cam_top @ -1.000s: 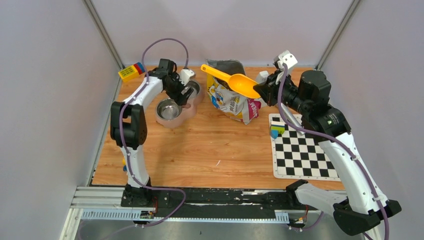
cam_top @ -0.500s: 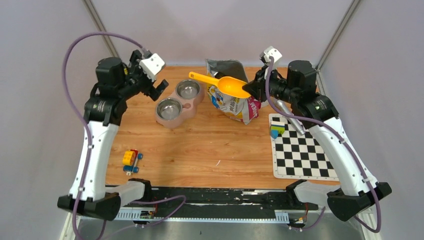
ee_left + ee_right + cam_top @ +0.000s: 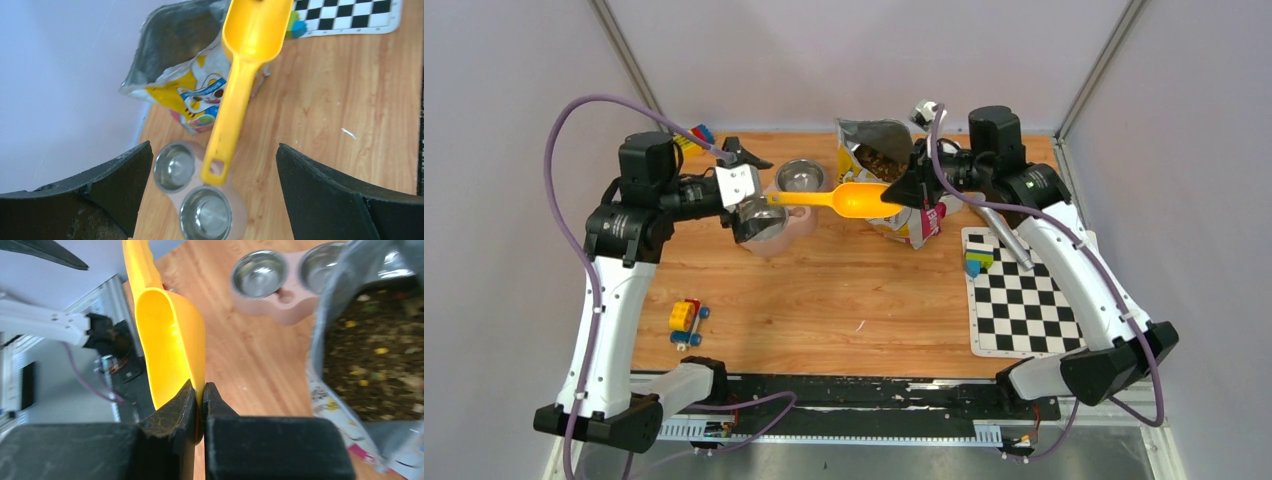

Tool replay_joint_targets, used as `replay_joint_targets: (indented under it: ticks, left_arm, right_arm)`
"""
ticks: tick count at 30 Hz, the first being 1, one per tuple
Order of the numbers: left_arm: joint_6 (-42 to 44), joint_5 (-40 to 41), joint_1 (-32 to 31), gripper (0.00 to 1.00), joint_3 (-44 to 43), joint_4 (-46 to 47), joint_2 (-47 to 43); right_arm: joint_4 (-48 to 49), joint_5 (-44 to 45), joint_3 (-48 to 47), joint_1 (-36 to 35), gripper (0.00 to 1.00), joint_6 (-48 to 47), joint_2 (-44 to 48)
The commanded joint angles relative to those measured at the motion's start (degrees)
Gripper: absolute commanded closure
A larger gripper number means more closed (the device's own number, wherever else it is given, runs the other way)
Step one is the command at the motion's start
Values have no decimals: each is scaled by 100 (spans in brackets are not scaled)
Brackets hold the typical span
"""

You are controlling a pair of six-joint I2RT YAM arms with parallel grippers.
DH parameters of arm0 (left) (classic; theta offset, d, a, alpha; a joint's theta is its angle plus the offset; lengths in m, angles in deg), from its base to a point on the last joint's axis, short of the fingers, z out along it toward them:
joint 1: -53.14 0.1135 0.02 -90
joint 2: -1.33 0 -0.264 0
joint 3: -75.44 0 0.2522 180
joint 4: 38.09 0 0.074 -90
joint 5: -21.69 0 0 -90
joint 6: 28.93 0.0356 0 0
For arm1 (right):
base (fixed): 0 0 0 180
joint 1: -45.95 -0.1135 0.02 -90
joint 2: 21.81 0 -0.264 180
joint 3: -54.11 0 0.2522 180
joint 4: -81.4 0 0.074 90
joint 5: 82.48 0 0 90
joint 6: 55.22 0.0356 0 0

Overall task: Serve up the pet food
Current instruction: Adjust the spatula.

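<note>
The pet food (image 3: 879, 160) is brown kibble showing in the open yellow-and-white bag (image 3: 902, 215) at the back middle, and as pet food (image 3: 370, 360) in the right wrist view. My right gripper (image 3: 904, 192) is shut on the rim of an empty yellow scoop (image 3: 844, 198), held level in front of the bag. Its handle points left over the pink double bowl (image 3: 796, 222). Both steel cups look empty. My left gripper (image 3: 759, 185) hangs open above the bowl (image 3: 241, 212), with the scoop handle (image 3: 220, 150) between its spread fingers, untouched. In the right wrist view the gripper (image 3: 200, 390) pinches the scoop (image 3: 170, 330).
A checkerboard mat (image 3: 1024, 300) lies at the right with coloured blocks (image 3: 977, 260) and a silver rod (image 3: 1009, 235) on its far edge. A toy car (image 3: 686, 318) sits front left. More blocks (image 3: 696, 137) lie at the back left corner. Grey walls close in on three sides.
The right gripper has carried the scoop down and left, from over the bag to in front of it. The left gripper has risen higher above the bowl.
</note>
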Motion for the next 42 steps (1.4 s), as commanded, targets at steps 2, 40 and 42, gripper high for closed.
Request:
replay_joint_targets:
  ticks: [2, 40, 42]
  left_arm:
    - [582, -1000, -292, 0, -32, -523, 219]
    - [-349, -1754, -508, 29, 464, 79, 449]
    - [-401, -1637, -515, 27, 475, 179, 431]
  right_arm:
    - [-34, -1432, -185, 9, 100, 403, -203]
    - [997, -2466, 391, 300, 100, 1290, -607]
    - [998, -2391, 414, 295, 100, 1278, -609]
